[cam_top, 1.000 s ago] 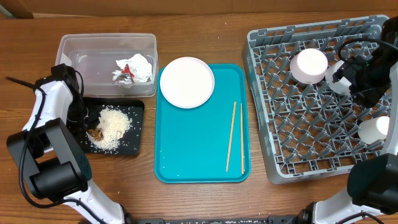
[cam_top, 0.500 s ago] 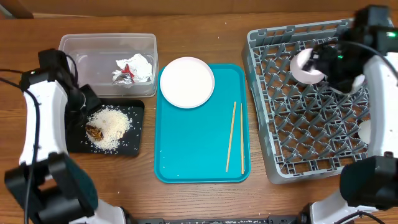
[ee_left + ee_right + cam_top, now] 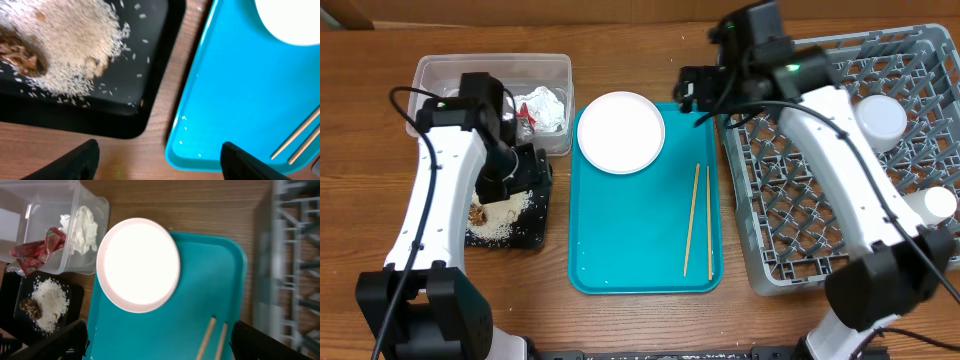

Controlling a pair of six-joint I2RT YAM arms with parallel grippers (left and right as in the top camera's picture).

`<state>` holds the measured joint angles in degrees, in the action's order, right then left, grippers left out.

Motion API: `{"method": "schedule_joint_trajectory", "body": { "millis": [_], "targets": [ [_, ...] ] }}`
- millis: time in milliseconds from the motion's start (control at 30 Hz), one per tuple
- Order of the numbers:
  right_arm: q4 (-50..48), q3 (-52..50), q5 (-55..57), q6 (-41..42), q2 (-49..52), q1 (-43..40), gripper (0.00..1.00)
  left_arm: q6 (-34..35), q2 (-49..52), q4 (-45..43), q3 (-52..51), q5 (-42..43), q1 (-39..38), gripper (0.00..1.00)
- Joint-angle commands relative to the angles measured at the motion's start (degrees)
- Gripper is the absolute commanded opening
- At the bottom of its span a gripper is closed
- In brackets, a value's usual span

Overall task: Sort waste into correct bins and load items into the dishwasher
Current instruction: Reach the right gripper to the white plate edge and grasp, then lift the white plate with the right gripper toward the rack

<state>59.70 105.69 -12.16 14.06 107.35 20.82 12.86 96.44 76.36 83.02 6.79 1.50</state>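
my left end effector (image 3: 159,157) hangs released over the shallow black rectangular tray (image 3: 157,45); my right end effector (image 3: 162,342), released too, hovers above the teal plastic tray's (image 3: 215,295) far-right corner.

A teal serving tray (image 3: 630,240) lies flat in the middle of the wooden table (image 3: 640,65), its long sides running near to far. It is rectangular with rounded corners and a low raised rim, and its surface is glossy. Brown wood grain shows all round it, along the near edge and on the far side. At the far left corner, a pale tan shape (image 3: 340,12) is cut off by the frame.
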Motion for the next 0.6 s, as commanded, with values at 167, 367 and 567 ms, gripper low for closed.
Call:
{"method": "schedule_joint_trajectory", "body": {
  "millis": [167,367,567],
  "targets": [
    [-2.84,0.44,3.67,4.96,11.04,4.44,0.93,-1.31,-0.20,2.51,-0.44,-1.46,-1.53,0.84],
    [-3.67,0.44,3.82,8.79,17.92,4.68,0.89,-1.31,-0.20,2.49,-0.44,-1.66,-1.53,0.84],
    [-4.31,0.44,2.93,8.74,21.77,5.01,0.72,-1.29,-0.20,2.21,-0.44,-1.64,-1.53,0.84]
  ]
}}
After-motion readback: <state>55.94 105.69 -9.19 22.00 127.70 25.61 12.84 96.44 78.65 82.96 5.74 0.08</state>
